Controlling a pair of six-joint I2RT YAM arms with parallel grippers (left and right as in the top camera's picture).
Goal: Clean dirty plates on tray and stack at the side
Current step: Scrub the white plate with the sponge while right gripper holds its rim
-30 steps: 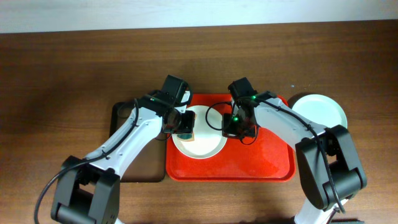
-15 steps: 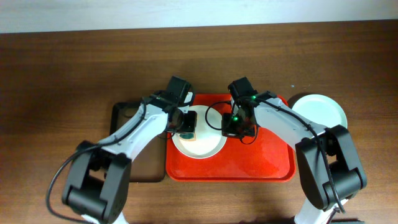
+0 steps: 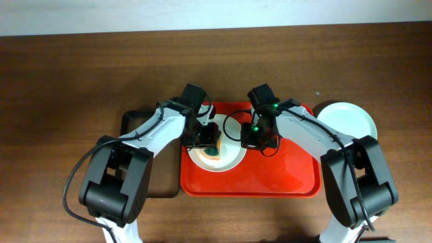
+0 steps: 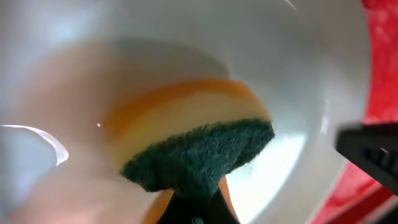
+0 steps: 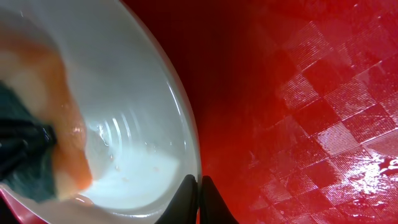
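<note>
A white plate (image 3: 231, 159) lies on the left half of the red tray (image 3: 283, 177). My left gripper (image 3: 209, 142) is shut on a yellow sponge with a dark green pad (image 3: 212, 151) and presses it into the plate's bowl. In the left wrist view the sponge (image 4: 193, 143) lies against the white plate (image 4: 298, 68), with the gripper (image 4: 196, 216) at the bottom edge. My right gripper (image 3: 249, 142) is shut on the plate's right rim. The right wrist view shows its fingers (image 5: 199, 194) pinching the rim of the plate (image 5: 137, 137) over the tray (image 5: 298, 93).
A pale plate (image 3: 345, 120) lies on the wooden table just right of the tray. A black tray with a brown floor (image 3: 160, 179) stands against the red tray's left side, under my left arm.
My left gripper has lowered the sponge onto the plate, moving it a little to the right. The right gripper and the plate have not moved.
</note>
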